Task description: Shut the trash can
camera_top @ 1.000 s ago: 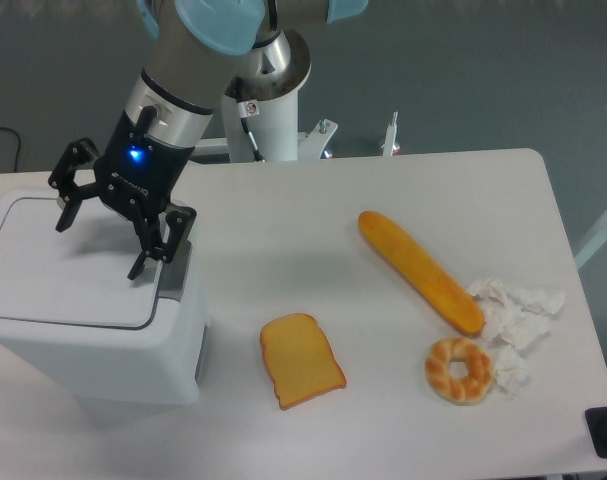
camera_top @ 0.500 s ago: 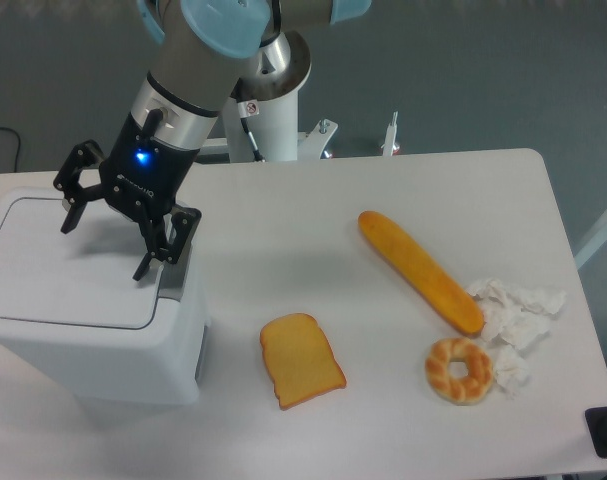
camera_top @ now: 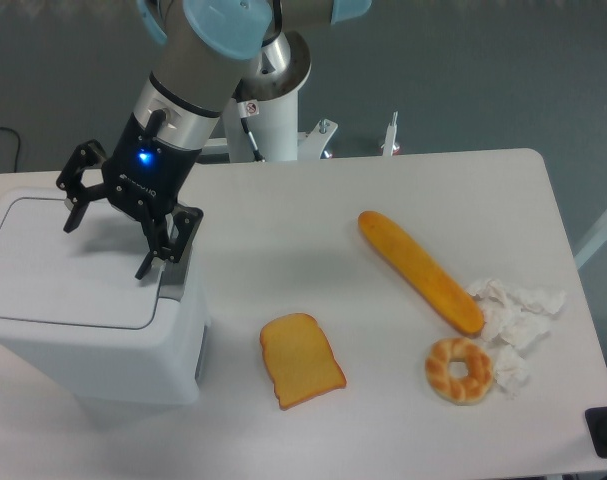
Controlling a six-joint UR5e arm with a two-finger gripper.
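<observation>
White tabletop [camera_top: 283,220] carries the trash can [camera_top: 83,330], its lid lying flat under the spread, empty claw [camera_top: 111,238]. If the lid is pressed off-centre — near the grey latch tab [camera_top: 173,283] — a finger could be caught or the latch left unclicked.

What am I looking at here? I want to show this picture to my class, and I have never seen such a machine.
This is one robot arm, filmed by a single fixed camera looking down at a white table. Its gripper has two black fingers, spread open and holding nothing, above the flat lid of a white trash can. The lid looks shut. Also on the table lie a slice of bread, a long bread roll, a ring-shaped pastry and crumpled paper.
</observation>
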